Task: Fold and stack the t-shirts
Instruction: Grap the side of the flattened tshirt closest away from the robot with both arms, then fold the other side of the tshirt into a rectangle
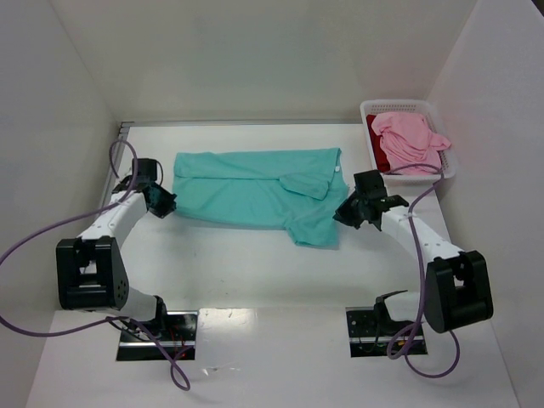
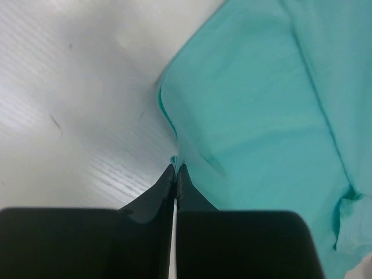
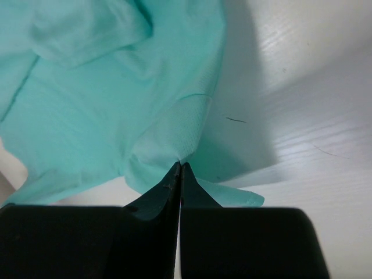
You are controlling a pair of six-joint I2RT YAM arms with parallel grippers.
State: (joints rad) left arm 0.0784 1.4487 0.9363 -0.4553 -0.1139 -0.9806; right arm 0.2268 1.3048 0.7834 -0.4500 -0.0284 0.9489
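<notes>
The teal shirt [image 1: 246, 191] lies spread on the table [image 1: 255, 272], the left gripper [image 2: 175, 170] pinched closed on its left edge and the right gripper [image 3: 180, 168] on its right edge. The pink shirt [image 1: 410, 140] and red shirt [image 1: 380, 157] sit in the basket [image 1: 399, 104], far right.

Overhead view looks down; 2 close wrist views share teal t-shirt [image 1: 255, 191].

Left fingers [image 2: 156, 200], right fingers [image 3: 158, 197] pinched tight
</notes>
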